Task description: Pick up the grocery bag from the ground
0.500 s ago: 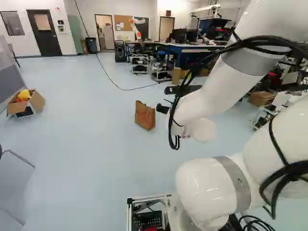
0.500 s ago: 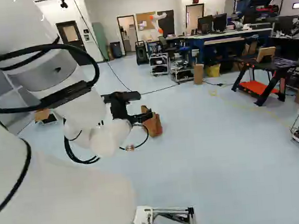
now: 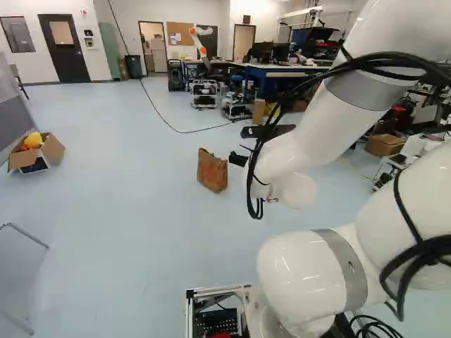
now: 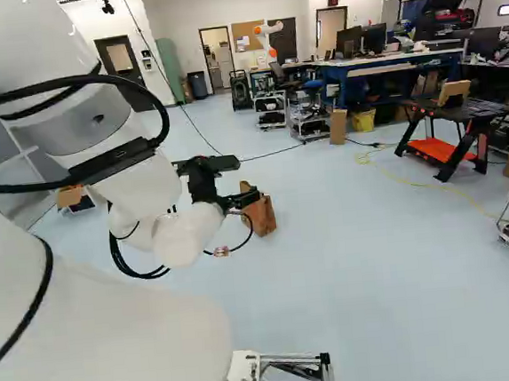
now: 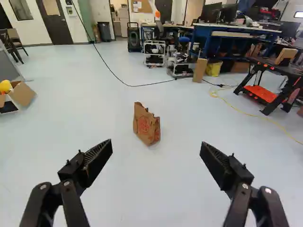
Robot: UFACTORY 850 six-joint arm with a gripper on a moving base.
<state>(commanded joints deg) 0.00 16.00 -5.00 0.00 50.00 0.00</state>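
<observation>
The arm point(image 3: 325, 130) is bent above its lowest joint point(image 3: 271, 325), and its wrist point(image 4: 189, 235) is held out ahead of the base. The gripper point(image 4: 243, 180) is pointed forward. In the wrist view, the two fingers of the gripper point(image 5: 156, 143) are spread wide apart, with their tips angled inward and roughly level with each other.

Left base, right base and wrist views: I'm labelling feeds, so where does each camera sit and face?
Left base view: behind the arm, to its left, facing ahead and down; arm at right.
Right base view: behind, to its right, facing likewise; arm at left.
Wrist view: on the wrist, looking along the open gripper; both fingers show.
All three share the paper bag.
</observation>
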